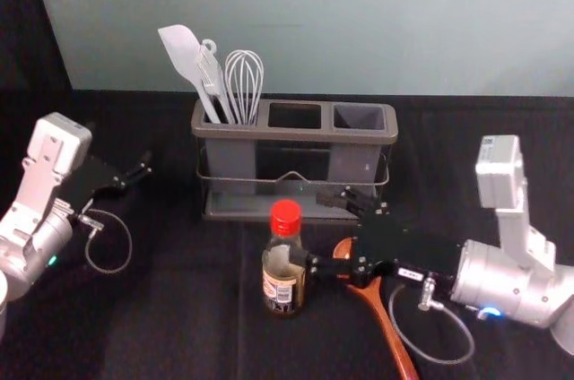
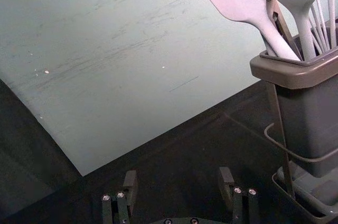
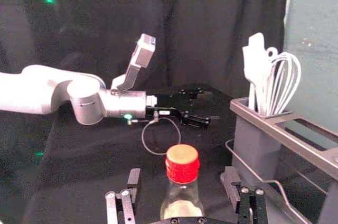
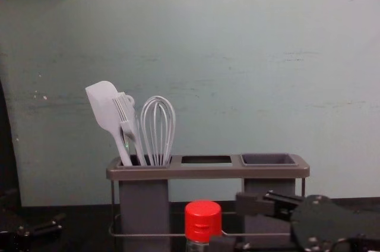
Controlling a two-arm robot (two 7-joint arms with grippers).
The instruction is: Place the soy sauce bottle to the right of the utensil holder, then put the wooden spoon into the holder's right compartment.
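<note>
The right tool (image 1: 312, 229) is released, just beside the soy sauce bottle (image 1: 283, 265); the left tool (image 1: 136, 170) is released, toward the tabletop's (image 1: 188, 317) left edge.

The spoon (image 1: 393, 337) at lower right is glossy wood. The cap (image 1: 286, 218) looks plastic, the holder (image 1: 305, 135) smooth matt plastic, the tablecloth (image 1: 179, 308) dull fabric.

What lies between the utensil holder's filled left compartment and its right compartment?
An open slot in the holder's rim, with no cup hanging in it; the chest view shows the wall through the gap below.
</note>
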